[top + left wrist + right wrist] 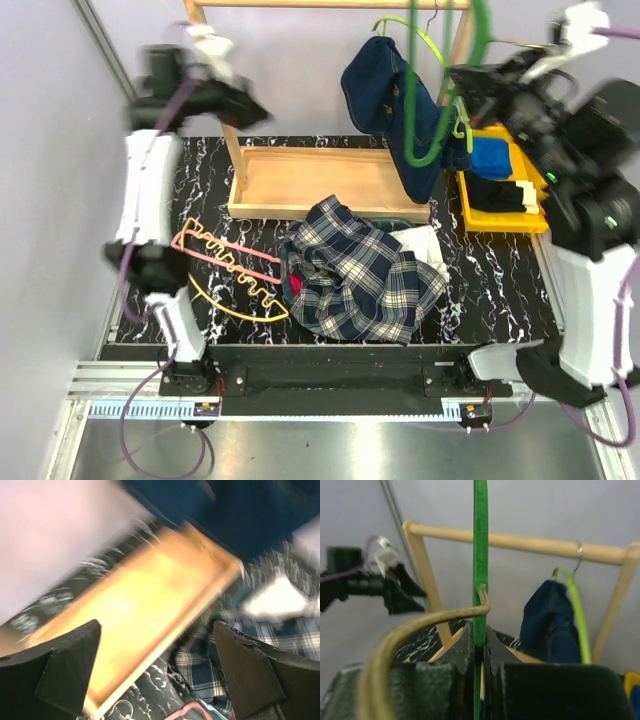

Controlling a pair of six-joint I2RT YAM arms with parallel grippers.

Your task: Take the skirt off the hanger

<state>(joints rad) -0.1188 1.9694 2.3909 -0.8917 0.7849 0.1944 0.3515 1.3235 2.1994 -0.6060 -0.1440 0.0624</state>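
The plaid skirt (350, 270) lies in a crumpled heap on the black marbled table, off the hanger; it also shows in the left wrist view (200, 660). My right gripper (462, 80) is raised at the back right and shut on the dark green hanger (410, 110), which hangs bare in the air. In the right wrist view the jaws (480, 640) pinch the green bar (480, 555) just below its metal hook (420, 622). My left gripper (250, 105) is open and empty, raised by the rack's left post; its view (157, 630) is blurred.
A wooden tray (330, 205) lies at the back. A wooden rack (330, 4) holds a denim garment (385, 90) on a lime-green hanger (425, 40). A yellow bin (470, 205) stands at right. Pink and yellow hangers (230, 265) lie left of the skirt, white cloth (420, 240) right.
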